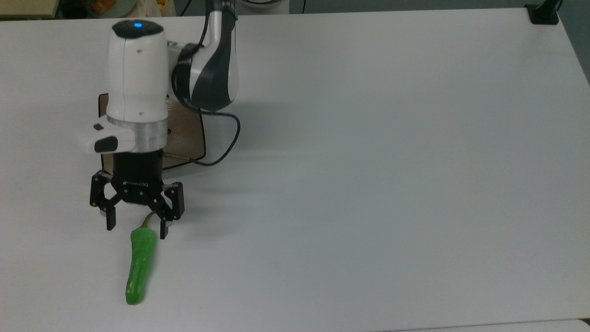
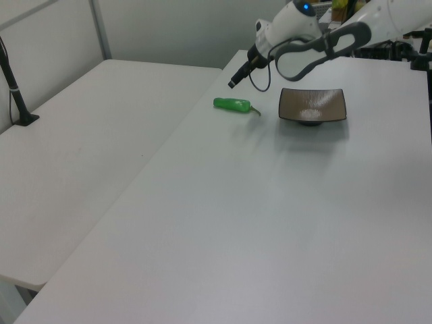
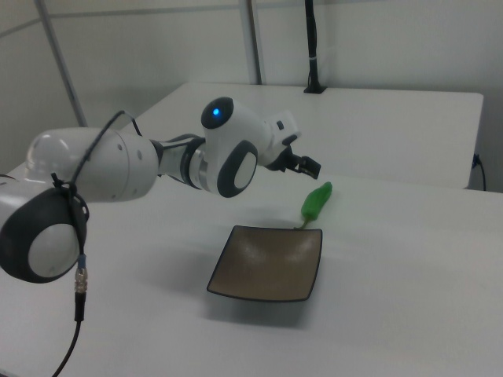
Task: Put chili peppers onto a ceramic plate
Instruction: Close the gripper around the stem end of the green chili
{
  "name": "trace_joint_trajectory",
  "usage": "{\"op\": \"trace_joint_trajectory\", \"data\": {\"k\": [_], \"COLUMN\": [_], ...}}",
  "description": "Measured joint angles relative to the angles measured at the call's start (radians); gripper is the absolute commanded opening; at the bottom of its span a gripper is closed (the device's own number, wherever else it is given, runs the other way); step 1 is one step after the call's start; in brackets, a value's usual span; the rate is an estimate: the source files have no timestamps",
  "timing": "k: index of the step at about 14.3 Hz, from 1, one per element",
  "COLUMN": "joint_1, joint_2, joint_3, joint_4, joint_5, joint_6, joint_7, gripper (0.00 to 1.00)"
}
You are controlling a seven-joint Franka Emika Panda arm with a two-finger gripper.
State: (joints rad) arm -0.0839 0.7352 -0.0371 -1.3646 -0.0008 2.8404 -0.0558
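A bright green chili pepper (image 1: 139,266) lies on the white table, stem toward the plate; it also shows as the pepper (image 2: 232,104) in the left view and the pepper (image 3: 316,201) in the right view. The square brown ceramic plate (image 1: 185,130) is partly hidden under the arm in the top view; the plate (image 2: 312,104) and the plate (image 3: 271,261) hold nothing. My gripper (image 1: 136,228) hangs open above the pepper's stem end, one finger on either side of it in the top view. In the left view the gripper (image 2: 233,82) is in the air above the pepper.
The white table (image 1: 368,161) has wide free room to the top view's right. A black post base (image 1: 544,14) sits at the far right corner. A second white table (image 2: 81,148) adjoins on the left view's left.
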Motion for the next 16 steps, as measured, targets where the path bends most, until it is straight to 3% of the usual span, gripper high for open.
{"op": "trace_joint_trajectory", "data": {"k": [7,8,9,10,16], "joint_1": [-0.010,-0.011,-0.011,-0.010,-0.011], "joint_2": [0.134,0.141,0.149,0.154,0.159], "joint_3": [0.004,0.005,0.006,0.007,0.009], "joint_4": [0.056,0.056,0.057,0.057,0.067], "joint_5": [0.000,-0.001,-0.001,-0.001,-0.001], "joint_6": [0.036,0.040,0.040,0.040,0.041], "joint_7": [0.000,-0.001,-0.001,-0.001,-0.004], "gripper": [1.00,0.56,0.24,0.13,0.11]}}
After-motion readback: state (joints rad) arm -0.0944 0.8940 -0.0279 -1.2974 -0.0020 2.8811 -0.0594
